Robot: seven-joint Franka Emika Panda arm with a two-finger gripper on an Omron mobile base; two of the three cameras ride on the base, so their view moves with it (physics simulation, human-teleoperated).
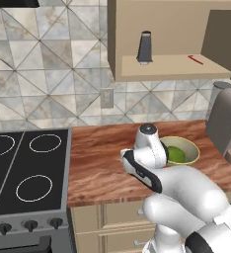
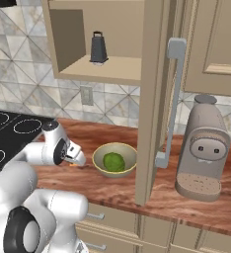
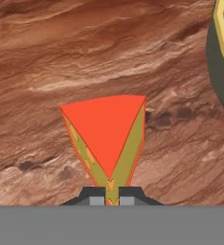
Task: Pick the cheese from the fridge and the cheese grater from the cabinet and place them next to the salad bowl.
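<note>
1. Under the gripper (image 3: 112, 200) lies the reddish wooden counter (image 3: 85, 57).
2. Above and beyond it, the cabinet (image 2: 102, 69) shelf carries the cheese grater (image 2: 98, 47).
3. Beside the gripper sits the salad bowl (image 2: 114, 160).
4. Between its fingertips (image 3: 95, 198), clamped, is the cheese (image 3: 106, 134), point first, red face outward.
</note>
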